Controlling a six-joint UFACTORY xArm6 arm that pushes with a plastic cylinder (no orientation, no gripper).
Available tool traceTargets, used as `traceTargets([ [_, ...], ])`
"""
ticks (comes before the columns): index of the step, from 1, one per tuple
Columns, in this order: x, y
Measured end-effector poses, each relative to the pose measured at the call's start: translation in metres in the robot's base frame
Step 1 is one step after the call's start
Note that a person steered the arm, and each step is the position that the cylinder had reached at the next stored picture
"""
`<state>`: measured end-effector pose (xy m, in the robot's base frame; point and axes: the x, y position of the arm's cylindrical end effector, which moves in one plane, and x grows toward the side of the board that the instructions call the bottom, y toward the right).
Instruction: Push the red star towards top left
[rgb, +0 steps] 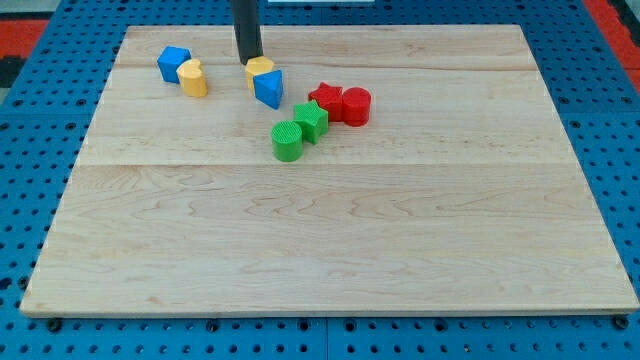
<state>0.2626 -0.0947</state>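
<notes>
The red star (325, 98) lies on the wooden board (330, 220) right of centre near the view's top, touching a red cylinder (356, 105) on its right and a green star (311, 121) at its lower left. My tip (249, 61) stands at the view's top, just above a yellow hexagonal block (260, 70), to the left of the red star and apart from it.
A blue block (268, 88) touches the yellow hexagonal block from below right. A green cylinder (287, 141) sits below left of the green star. A blue block (173, 63) and a yellow block (193, 78) sit together at the top left.
</notes>
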Motion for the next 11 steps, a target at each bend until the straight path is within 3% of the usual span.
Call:
traceTargets([
  [2,0.045,0.005],
  [4,0.035,0.023],
  [5,0.004,0.067],
  [7,0.005,0.205],
  [8,0.006,0.227],
  [10,0.091,0.211],
  [11,0.100,0.111],
])
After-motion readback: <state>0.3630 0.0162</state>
